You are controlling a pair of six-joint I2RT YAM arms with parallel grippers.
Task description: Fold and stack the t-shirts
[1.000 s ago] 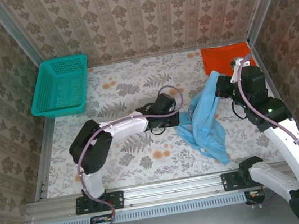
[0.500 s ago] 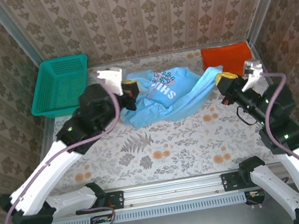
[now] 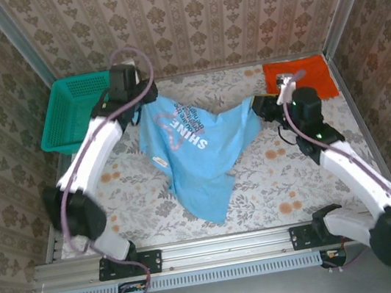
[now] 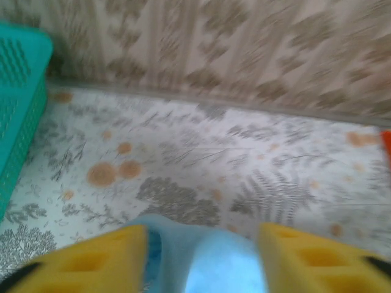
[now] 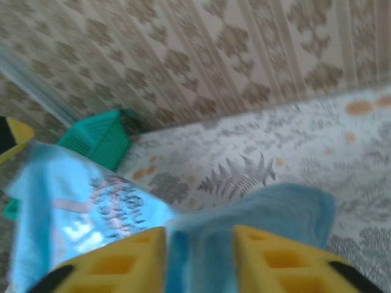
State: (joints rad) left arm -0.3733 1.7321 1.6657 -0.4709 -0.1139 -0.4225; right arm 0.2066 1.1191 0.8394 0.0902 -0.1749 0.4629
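The surface [image 3: 275,178], covered in a floral print, takes up the middle of the top view between patterned walls.

The light blue t-shirt [image 3: 197,154] is spread across the centre of that view, print side up. Its upper edge is strung between the two arms and its lower end trails toward the bottom centre. The cloth is soft, light and limp. It will sag, crease and slide wherever it is unsupported, so it is best taken at the shoulders or hem corners and kept under light tension while each fold is laid.

The teal basket [image 3: 76,121] sits at the upper left, well apart from the shirt body.

The orange-red t-shirt [image 3: 307,73] lies at the upper right as a compact folded pad. Judged from the task, it is the likely base of the stack.

The left pincer [image 4: 201,244] is at the bottom of the left wrist view. Its yellow fingers [image 4: 91,262] stand apart, with blue cloth between them. The right pincer [image 5: 200,250] shows the same arrangement at the bottom of its own view. Each pincer is opening and letting the cloth go.
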